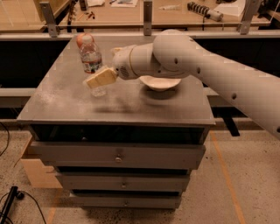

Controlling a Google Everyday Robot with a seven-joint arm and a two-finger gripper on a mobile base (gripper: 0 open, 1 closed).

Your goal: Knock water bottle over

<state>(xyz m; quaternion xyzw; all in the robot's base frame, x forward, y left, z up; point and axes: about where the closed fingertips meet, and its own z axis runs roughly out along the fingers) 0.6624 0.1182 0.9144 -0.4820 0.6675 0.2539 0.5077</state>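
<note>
The water bottle (pixel 90 56) stands upright near the back left of the grey cabinet top (pixel 61 98). It is clear and ribbed, with a dark label band and a pale cap. My gripper (pixel 97 80) is right in front of the bottle, at its base. The tan fingers are wide apart. They cover the bottle's foot, and I cannot tell if they touch it. The white arm reaches in from the right.
A white bowl (pixel 159 82) sits on the cabinet top, to the right of the gripper and under the arm. A small clear object (pixel 99 91) sits just below the fingertips. Drawers (pixel 117 155) are in front below, and a workbench (pixel 131 13) stands behind.
</note>
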